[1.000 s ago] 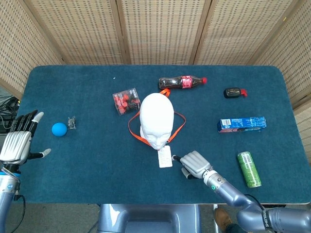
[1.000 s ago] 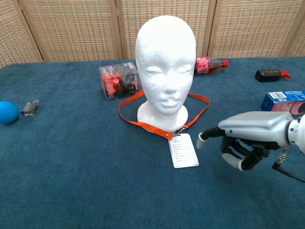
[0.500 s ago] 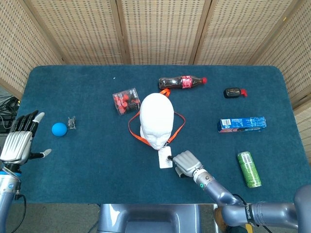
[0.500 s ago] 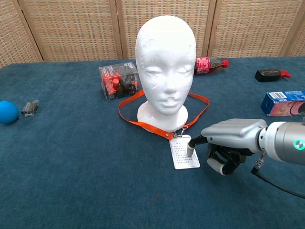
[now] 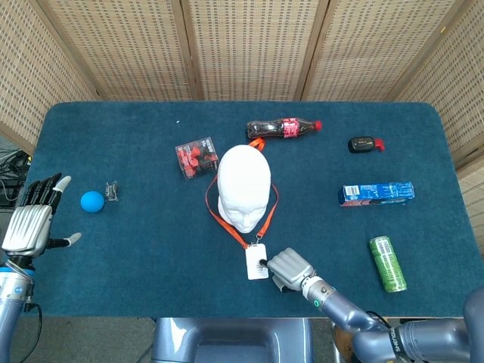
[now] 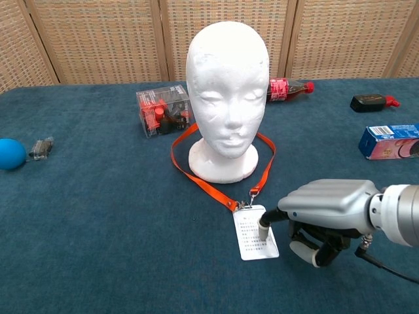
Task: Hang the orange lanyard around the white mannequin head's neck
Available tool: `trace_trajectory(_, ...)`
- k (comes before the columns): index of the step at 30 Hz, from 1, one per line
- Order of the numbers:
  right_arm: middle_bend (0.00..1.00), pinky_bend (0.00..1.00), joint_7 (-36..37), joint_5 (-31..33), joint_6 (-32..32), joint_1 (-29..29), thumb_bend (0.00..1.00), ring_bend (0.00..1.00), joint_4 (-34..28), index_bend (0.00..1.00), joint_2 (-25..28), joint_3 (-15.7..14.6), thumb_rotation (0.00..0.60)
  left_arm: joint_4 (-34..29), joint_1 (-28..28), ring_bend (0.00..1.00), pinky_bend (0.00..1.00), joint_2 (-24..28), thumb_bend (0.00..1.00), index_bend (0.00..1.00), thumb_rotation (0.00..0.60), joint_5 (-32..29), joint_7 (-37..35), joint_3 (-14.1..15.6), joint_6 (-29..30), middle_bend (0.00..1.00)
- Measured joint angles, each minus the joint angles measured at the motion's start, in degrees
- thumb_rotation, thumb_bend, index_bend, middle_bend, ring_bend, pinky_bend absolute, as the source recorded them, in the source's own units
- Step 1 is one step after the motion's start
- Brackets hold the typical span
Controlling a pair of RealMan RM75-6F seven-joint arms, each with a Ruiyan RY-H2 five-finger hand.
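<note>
On the blue worktop [image 5: 136, 249] the white mannequin head [image 5: 243, 185] stands mid-frame with the orange lanyard [image 6: 216, 193] looped round its base, a clear box [image 5: 196, 156] and cola bottle [image 5: 283, 127] behind it. The right hand [image 6: 327, 212] presses one fingertip on the lanyard's badge [image 6: 254, 232], its other fingers curled under. Only the head view shows the left hand [image 5: 32, 219], spread wide and holding nothing at the left edge, and the green can [image 5: 387, 263].

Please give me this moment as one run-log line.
orange lanyard: around white foam mannequin head | right hand: fingertip on white badge card | left hand: open
</note>
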Motion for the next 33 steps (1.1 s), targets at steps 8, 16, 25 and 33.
trace_trajectory(8, 0.79, 0.92, 1.33, -5.12, -0.17, -0.13, 0.81, 0.73, -3.42, 0.29, 1.15, -1.39, 0.6, -0.26, 0.2, 0.0, 0.0, 0.13, 0.01, 0.0, 0.6, -0.12, 0.11, -0.24, -0.23, 0.0)
trace_trajectory(16, 0.79, 0.92, 7.85, -13.34, 3.43, -1.76, 0.81, 0.73, -5.39, 0.29, 3.53, 0.58, 0.6, -0.19, 0.48, 0.0, 0.0, 0.15, 0.01, 0.0, 0.6, 0.18, -0.16, -0.43, -0.08, 0.0)
trace_trajectory(25, 0.78, 0.92, 20.26, -28.21, 16.06, -8.44, 0.81, 0.72, -5.78, 0.3, 16.71, 1.04, 0.6, -0.04, 1.65, 0.0, 0.0, 0.11, 0.01, 0.0, 0.6, 2.45, -0.75, 0.26, 1.51, 0.0)
trace_trajectory(33, 0.2, 0.21, 33.89, -36.64, 32.93, -18.73, 0.14, 0.13, 7.77, 0.07, 20.18, -0.89, 0.6, 0.32, 4.37, 0.0, 0.0, 0.27, 0.01, 0.0, 0.6, 5.25, -2.43, 1.89, 4.41, 0.0)
